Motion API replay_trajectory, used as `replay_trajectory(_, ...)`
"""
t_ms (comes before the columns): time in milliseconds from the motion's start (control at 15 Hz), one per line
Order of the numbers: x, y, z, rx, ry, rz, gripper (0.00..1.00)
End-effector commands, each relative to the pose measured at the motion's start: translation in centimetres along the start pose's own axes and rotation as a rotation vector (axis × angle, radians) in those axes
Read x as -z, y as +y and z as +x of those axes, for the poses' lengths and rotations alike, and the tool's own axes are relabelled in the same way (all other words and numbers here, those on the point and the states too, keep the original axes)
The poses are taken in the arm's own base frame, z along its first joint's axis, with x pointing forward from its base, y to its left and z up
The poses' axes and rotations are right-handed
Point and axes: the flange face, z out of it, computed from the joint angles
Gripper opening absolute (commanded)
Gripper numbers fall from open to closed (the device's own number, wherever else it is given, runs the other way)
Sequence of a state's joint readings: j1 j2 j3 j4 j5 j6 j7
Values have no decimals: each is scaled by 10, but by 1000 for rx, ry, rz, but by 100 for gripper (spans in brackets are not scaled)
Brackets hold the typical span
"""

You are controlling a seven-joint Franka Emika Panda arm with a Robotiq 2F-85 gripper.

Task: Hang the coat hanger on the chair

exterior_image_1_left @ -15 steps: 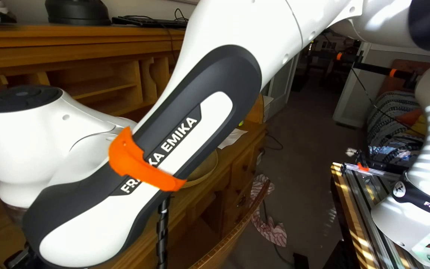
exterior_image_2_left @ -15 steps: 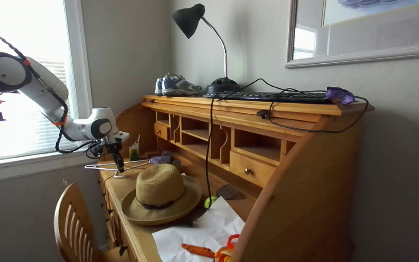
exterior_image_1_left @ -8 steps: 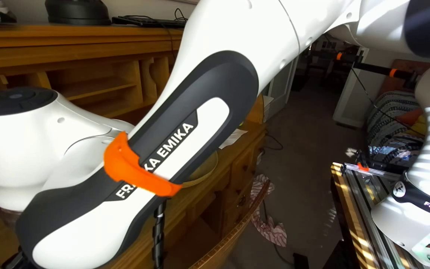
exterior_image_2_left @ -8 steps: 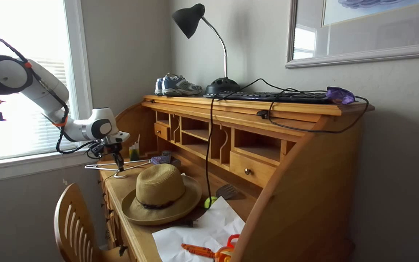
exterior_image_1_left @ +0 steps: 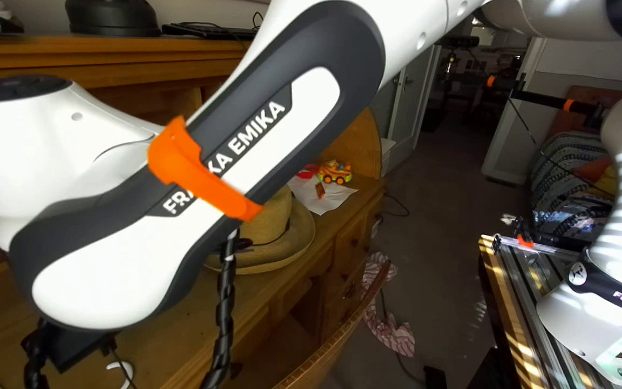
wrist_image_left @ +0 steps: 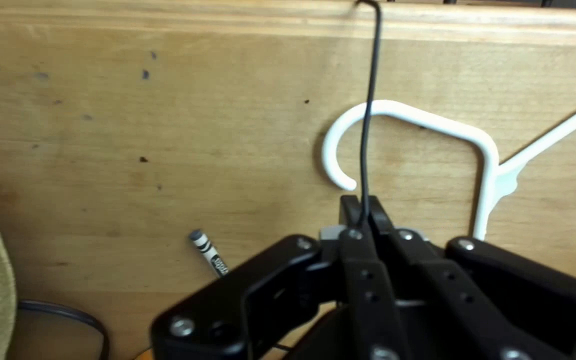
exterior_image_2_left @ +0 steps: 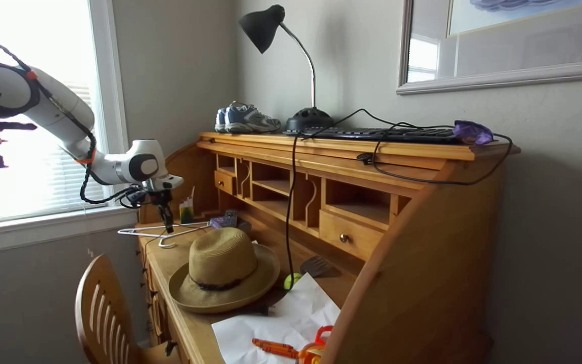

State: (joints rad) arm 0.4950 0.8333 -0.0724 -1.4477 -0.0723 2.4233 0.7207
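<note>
A Franka Emika arm [exterior_image_1_left: 278,146] leans over a wooden rolltop desk [exterior_image_2_left: 422,263], the tips of its black gripper [wrist_image_left: 365,199] pinched together around one thin black cable [wrist_image_left: 363,155] that runs up to the top edge of the wrist view. One white coat hanger [wrist_image_left: 490,165] lies on the desk at right in that view and left of center in an exterior view; the cable crosses in front of its curved hook [wrist_image_left: 330,145], just beyond the gripper. In an exterior view, the arm's lettering reads "FRA" and "KA EMIKA" on either side of an orange strap [exterior_image_1_left: 197,173] at center left, while "FRAN" and part of another letter show on the black band [exterior_image_1_left: 601,285] of the base [exterior_image_1_left: 575,319] at lower right. One dark-tipped crayon [wrist_image_left: 209,252], below and left of center in the wrist view, bears lettering too partial to read.

One straw hat [exterior_image_2_left: 223,258] sits at lower center in an exterior view, with one tennis ball [exterior_image_2_left: 292,280], one spatula [exterior_image_2_left: 316,265] and creased white paper [exterior_image_2_left: 281,321] to its right. Two sneakers [exterior_image_2_left: 250,120], one gooseneck lamp [exterior_image_2_left: 261,28] and one keyboard [exterior_image_2_left: 372,135] stand along the desk's top; one framed picture [exterior_image_2_left: 473,60] hangs at upper right. One slat-backed wooden chair [exterior_image_2_left: 105,308] stands at lower left, beside the desk, apart from the coat hanger.
</note>
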Motion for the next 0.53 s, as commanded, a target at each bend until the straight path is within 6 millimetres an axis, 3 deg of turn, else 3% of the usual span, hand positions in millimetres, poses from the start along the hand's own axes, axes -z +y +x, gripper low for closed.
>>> replay_trajectory(0, 37, 47, 1, -33, -95, -57, 1)
replay_trajectory(200, 45, 93, 11, -86, -145, -118, 1)
replay_trajectory(467, 33, 150, 23, -179, -160, -197, 1)
